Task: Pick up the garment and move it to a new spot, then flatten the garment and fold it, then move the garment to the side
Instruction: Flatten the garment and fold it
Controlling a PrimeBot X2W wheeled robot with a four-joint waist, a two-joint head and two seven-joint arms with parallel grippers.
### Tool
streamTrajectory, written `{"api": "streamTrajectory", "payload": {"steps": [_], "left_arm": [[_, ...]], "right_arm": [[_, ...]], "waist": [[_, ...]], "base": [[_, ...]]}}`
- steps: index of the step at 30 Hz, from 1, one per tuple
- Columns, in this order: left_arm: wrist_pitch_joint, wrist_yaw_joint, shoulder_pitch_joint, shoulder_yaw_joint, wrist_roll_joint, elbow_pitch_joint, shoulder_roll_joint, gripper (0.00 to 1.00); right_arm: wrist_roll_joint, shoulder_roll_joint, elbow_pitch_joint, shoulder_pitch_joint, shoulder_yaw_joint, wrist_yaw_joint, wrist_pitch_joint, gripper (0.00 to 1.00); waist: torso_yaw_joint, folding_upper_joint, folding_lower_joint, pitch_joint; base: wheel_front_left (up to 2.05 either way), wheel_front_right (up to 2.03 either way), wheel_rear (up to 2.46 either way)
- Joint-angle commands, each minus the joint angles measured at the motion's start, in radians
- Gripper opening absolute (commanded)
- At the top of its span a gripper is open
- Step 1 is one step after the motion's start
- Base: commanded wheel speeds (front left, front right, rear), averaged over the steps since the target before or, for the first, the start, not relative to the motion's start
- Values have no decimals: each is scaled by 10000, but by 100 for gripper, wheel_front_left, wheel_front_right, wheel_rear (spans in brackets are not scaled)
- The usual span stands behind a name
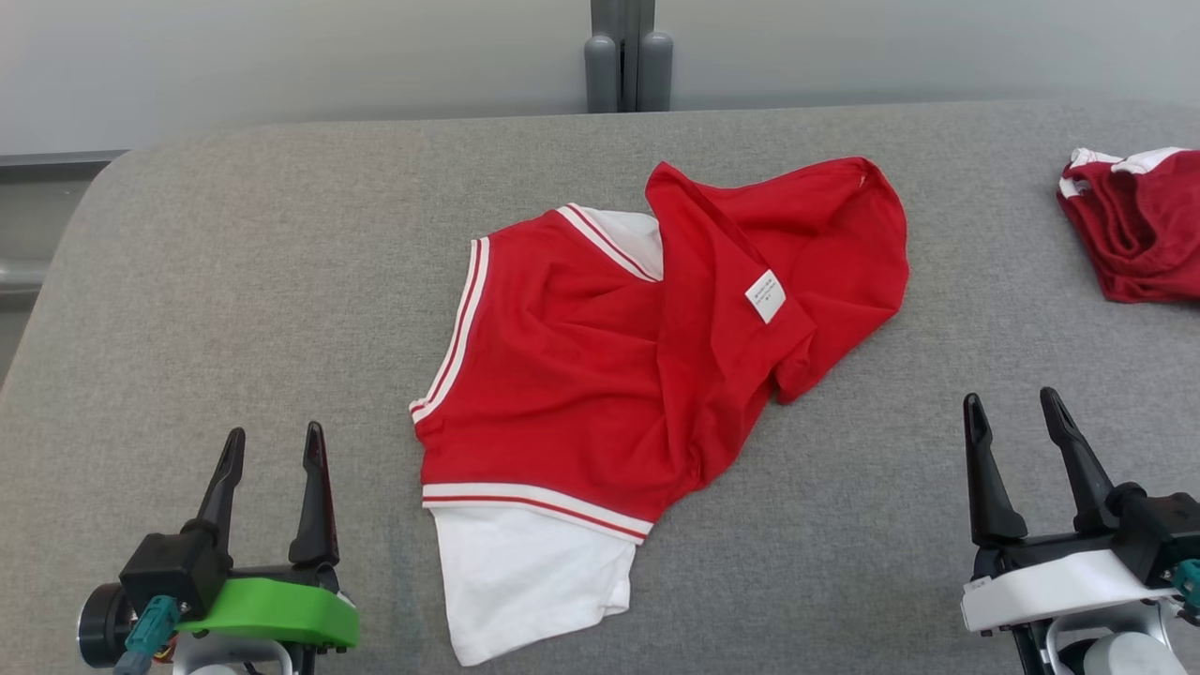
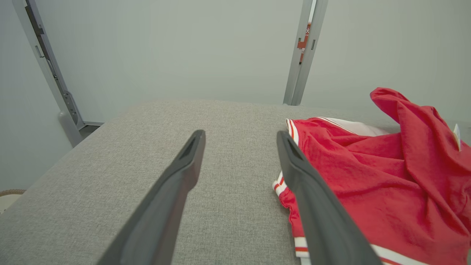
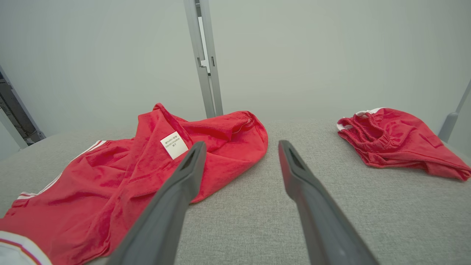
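Note:
A red garment (image 1: pixel 600 366) with white sleeves and red-and-white striped trim lies crumpled in the middle of the grey padded table (image 1: pixel 234 281). Its upper right part is folded over, showing a white label (image 1: pixel 766 295). The left gripper (image 1: pixel 275 448) stands open at the lower left, apart from the cloth, nothing between its fingers. At the lower right the right gripper (image 1: pixel 1014 411) is open and empty too. In the left wrist view the garment (image 2: pixel 386 176) lies just right of the gripper (image 2: pixel 241 140). In the right wrist view the garment (image 3: pixel 121 173) lies left of the gripper (image 3: pixel 239 149).
A second, darker red piece of clothing (image 1: pixel 1139 220) with white trim lies bunched at the table's far right edge; it is also in the right wrist view (image 3: pixel 397 141). A grey post (image 1: pixel 628 56) stands behind the table against a pale wall. Bare grey surface surrounds both grippers.

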Motion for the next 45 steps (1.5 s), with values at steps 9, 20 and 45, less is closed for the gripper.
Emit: {"api": "streamTrajectory", "payload": {"steps": [9,20,45], "left_arm": [[-28,-24,59,29,45,23,100,100],[-28,-24,130,68,34,9,85,100],[-28,-24,-628,-512,-213,171,-4,100]], "right_arm": [[-91,57,129,42,108,0,-26,100],[-87,17,233,10,198,0,-26,100],[-396,-1147,3508,-4406,1751,0,703,100]], "waist": [[24,0,1,-23],[57,0,1,-54],[1059,0,1,855]], "base": [[0,0,0],[0,0,0],[0,0,0]]}}
